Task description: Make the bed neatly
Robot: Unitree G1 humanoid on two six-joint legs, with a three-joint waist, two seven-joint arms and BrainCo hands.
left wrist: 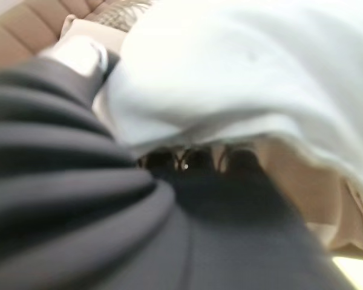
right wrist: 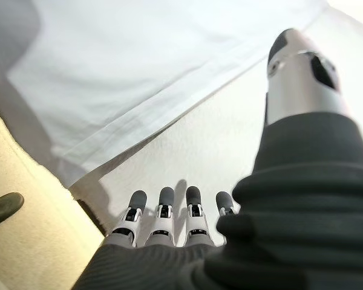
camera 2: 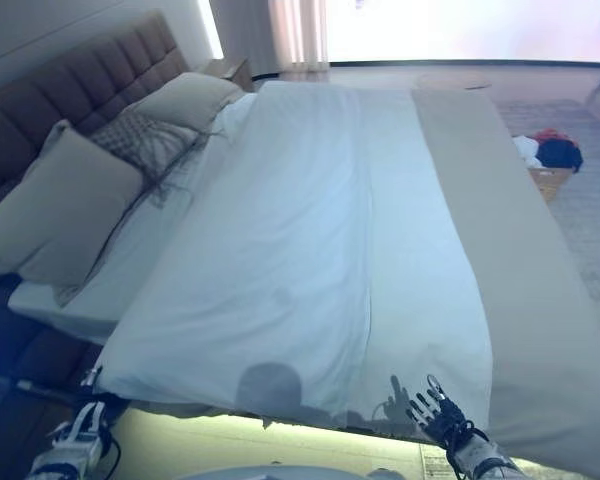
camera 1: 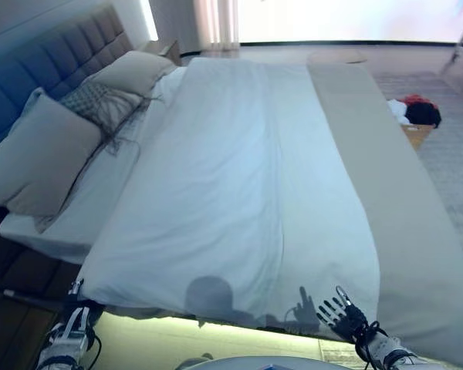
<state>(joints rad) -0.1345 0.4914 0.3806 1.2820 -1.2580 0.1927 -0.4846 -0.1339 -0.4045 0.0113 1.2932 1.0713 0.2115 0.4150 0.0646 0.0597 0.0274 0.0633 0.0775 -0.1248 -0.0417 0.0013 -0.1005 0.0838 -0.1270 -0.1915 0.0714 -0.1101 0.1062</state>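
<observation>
1. Duvet [camera 1: 231,185] is spread flat over the bed, near edge hanging at the bed's side by the robot; a centre crease is seen running along it.
2. Beige runner [camera 1: 393,200] is laid along the foot end, flat.
3. Pillows [camera 1: 42,154] are stacked at the headboard [camera 1: 46,58], loosely set; a patterned cushion [camera 1: 100,104] lies between them.
4. Right hand [camera 2: 438,412] is held spread, nothing gripped, just off the duvet's near corner.
5. Left hand [camera 1: 73,320] is at the opposite near corner; its fingers are closed on the duvet edge, gripping it.
6. Judged mostly done; left: crease smoothing, pillow alignment, near-edge tidy-up.
</observation>
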